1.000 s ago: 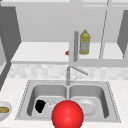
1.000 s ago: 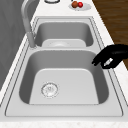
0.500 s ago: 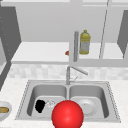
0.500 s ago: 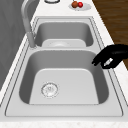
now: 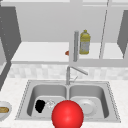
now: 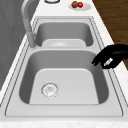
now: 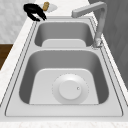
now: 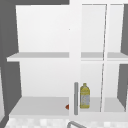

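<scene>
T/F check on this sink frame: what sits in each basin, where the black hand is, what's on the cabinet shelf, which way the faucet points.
1. A white plate lies in the right basin. True.
2. The left hand hovers over the right basin. False: it is at the left basin, near its front rim.
3. A yellow bottle stands on the cabinet shelf. True.
4. The left basin holds a plate. False: only its drain shows.
5. The faucet spout points toward the right basin. True.
</scene>
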`<control>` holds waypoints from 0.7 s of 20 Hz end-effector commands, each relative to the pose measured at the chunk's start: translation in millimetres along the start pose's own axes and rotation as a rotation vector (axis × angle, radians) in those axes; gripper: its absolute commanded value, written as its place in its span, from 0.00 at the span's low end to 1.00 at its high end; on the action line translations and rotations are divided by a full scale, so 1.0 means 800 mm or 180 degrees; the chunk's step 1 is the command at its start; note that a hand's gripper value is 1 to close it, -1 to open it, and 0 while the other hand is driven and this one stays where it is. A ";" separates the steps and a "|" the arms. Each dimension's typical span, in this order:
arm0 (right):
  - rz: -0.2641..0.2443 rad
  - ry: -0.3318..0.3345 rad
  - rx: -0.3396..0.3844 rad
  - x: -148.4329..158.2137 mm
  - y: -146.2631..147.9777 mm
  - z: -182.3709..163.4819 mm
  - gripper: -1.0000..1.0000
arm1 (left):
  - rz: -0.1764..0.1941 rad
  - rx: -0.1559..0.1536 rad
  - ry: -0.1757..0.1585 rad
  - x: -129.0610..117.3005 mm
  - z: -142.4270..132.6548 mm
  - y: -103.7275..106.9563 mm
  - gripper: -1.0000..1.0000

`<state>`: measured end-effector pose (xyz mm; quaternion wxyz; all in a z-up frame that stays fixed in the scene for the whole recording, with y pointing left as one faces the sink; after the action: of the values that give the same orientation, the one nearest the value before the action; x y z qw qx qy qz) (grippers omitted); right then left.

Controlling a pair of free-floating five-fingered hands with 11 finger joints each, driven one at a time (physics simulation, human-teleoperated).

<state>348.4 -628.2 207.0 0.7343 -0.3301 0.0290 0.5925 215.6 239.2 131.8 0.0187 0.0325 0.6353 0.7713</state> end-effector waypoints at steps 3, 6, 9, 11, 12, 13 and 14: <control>-0.0248 -0.0032 -0.0025 0.011 -0.002 0.007 0.00 | 0.0000 0.0000 0.0000 0.000 0.000 0.000 0.50; -0.0319 -0.0228 0.0014 0.008 -0.003 0.007 0.00 | 0.0000 0.0000 0.0000 0.000 0.000 0.000 0.50; -0.0354 -0.0438 0.0088 0.009 -0.003 0.008 0.00 | 0.0000 0.0000 0.0000 0.000 0.000 0.000 0.50; -0.0423 -0.0524 0.0131 0.008 -0.003 0.007 0.00 | 0.0000 0.0000 0.0000 0.000 0.000 0.000 0.50; -0.0459 -0.0571 0.0159 0.009 -0.003 0.008 0.00 | 0.0000 0.0000 0.0000 0.000 0.000 0.000 0.50; -0.0513 -0.0614 0.0173 0.010 -0.003 0.009 0.00 | 0.0000 0.0000 0.0000 0.000 0.000 0.000 0.50; -0.0547 -0.0660 0.0192 0.009 -0.003 0.008 0.00 | 0.0000 0.0000 0.0000 0.000 0.000 0.000 0.50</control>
<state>350.5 -619.7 210.0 0.7587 -0.2739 -0.0204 0.5907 215.6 239.2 131.8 0.0187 0.0325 0.6353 0.7713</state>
